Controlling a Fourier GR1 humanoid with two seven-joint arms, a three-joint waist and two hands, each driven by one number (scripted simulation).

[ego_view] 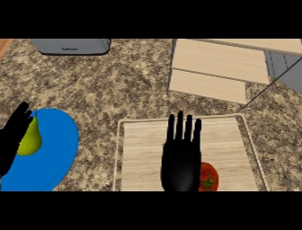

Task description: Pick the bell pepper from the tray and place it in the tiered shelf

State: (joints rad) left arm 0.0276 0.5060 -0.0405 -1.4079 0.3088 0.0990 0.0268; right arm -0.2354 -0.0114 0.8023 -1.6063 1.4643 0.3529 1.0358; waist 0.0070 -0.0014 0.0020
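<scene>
While both hands sit low in the view, the items read as follows, nearest first:

Bell pepper (210, 178): red with a green stalk, lying on the near right part of the tray. Its left side is hidden behind the right hand.

Right hand (180, 165): flat and open over the middle of the tray, fingers straight and pointing toward the far rim. Nothing is gripped (whether its edge touches the pepper cannot be told).

Left hand (6, 140): at the left edge of the view, fingers straight and up, resting over the left side of the plate. It holds nothing.

Plate (51, 155): blue, on the counter to the left of the tray, near it but apart.

Pear (29, 138): yellow-green, lying on the left part of the plate, narrow end pointing away, just beside the left hand's fingers.

Tray (145, 148): pale wood with a raised light rim, in front of the robot, carrying only the pepper.

Counter (114, 85): speckled brown-and-grey stone.

Tiered shelf (213, 60): pale wooden boards stepped one above another, with grey side parts, beyond the tray at the far right and well apart from the pepper.

Grey appliance (71, 46): at the far edge, left of the shelf. Only its near part shows.
</scene>
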